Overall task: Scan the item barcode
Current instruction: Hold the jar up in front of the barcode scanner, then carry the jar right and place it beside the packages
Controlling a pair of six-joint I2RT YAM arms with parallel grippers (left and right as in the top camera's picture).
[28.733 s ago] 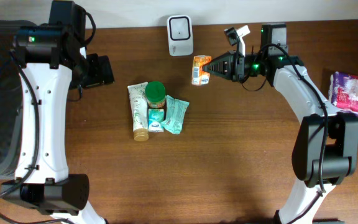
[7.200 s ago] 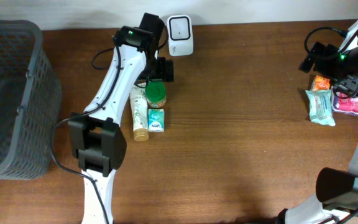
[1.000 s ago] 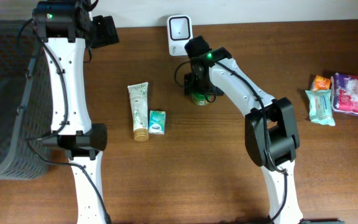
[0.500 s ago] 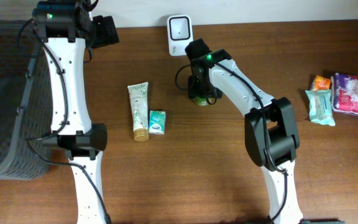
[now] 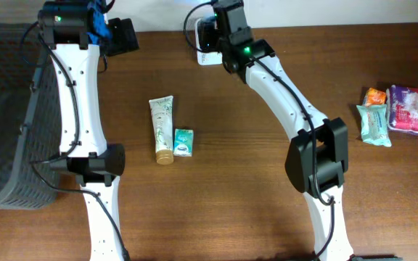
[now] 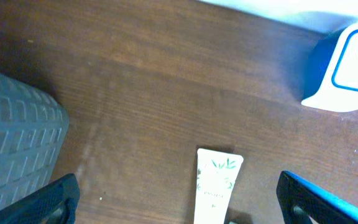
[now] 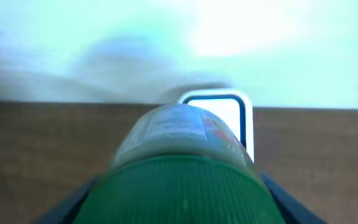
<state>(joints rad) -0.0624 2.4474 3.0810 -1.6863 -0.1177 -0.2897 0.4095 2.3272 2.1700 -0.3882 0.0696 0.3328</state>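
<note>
Your right gripper is clenched on the jar, with a finger either side of its green lid. The jar is up off the counter at the back edge, its far end aimed at the scanner just ahead. So the pick and carry look done and you're at the presenting step. The label is too blurred to say whether the barcode faces the window, so count the scan as not yet confirmed. Your left gripper hangs wide open and empty at the back left. Still waiting mid-counter are the tube and the small box. The three packs at the far right look like the finished pile.
</note>
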